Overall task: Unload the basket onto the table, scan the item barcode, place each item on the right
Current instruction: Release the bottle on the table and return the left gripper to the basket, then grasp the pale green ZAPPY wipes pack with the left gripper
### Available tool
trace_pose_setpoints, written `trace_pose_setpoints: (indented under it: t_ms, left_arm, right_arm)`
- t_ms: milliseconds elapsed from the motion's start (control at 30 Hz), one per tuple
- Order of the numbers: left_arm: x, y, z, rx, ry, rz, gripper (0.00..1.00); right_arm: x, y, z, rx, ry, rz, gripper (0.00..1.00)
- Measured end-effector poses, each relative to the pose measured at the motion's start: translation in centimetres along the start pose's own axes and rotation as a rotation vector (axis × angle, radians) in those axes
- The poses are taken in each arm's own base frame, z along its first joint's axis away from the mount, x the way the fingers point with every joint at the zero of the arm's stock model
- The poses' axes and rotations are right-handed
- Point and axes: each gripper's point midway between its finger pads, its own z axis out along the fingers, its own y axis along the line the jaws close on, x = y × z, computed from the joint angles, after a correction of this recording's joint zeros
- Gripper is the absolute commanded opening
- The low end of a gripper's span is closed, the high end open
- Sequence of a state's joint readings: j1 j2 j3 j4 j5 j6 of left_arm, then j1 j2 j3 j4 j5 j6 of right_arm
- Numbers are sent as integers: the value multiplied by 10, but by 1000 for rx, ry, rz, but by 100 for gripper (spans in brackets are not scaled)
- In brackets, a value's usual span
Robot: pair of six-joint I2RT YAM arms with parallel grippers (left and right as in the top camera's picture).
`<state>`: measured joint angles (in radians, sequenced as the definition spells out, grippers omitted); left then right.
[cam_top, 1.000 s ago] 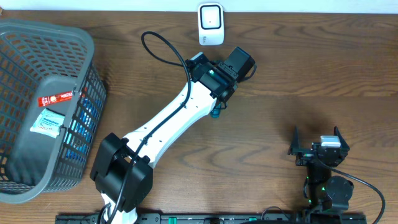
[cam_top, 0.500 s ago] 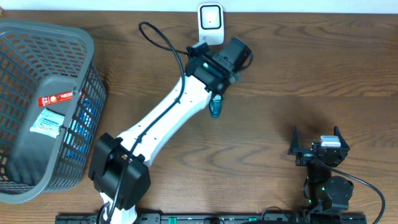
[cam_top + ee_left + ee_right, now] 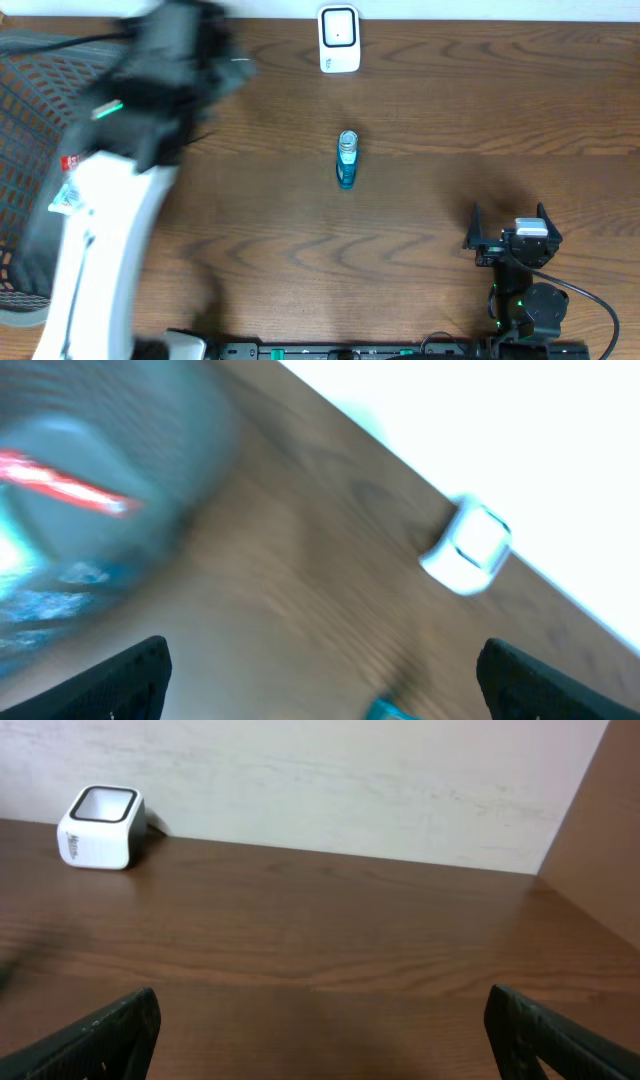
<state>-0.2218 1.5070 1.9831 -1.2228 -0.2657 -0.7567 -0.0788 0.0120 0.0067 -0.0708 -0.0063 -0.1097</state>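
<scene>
At the near right edge of the bench (image 3: pixel 450 120) the right arm (image 3: pixel 525 270) sits folded, its jaws spread wide with nothing between them. From there the small blue bottle (image 3: pixel 346 160) is to the left and farther out, lying alone mid-bench, well apart from both arms. Its long axis runs near to far, with the pale cap end toward the scanner (image 3: pixel 339 38). The left arm (image 3: pixel 110 200) shows only as a blur over the basket (image 3: pixel 20 150) on the far left, its jaws also wide apart and empty. Neither arm looks clearly closer. There is bare wood all round the bottle, with open room to reach in from either side. The scanner stands at the far edge, directly beyond the bottle.
</scene>
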Motion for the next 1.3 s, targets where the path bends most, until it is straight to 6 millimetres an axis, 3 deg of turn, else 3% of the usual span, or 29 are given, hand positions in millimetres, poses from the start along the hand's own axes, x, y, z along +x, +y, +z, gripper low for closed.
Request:
trace_pose_setpoints:
  t_ms: [100,200,433,767,1033,1300]
  left_arm:
    - [-23,52,-20,-90,-44,-81,98]
    - [-32,96,-23,-204,-42,-144,98]
    - [-26,165,19,-413,28,-248,98]
    - [11,228,104,-486,95,-364,98]
    - [34,283,142,-460,117,-498,98]
    - [59,308,167,-445,130,-531,98]
  right_arm:
    - [0,0,0,0,0,0,99]
    - [0,0,0,0,0,0,99]
    - [0,0,0,0,0,0,99]
    - [0,0,0,0,0,0,99]
    - [0,0,0,0,0,0,99]
    - [0,0,0,0,0,0,99]
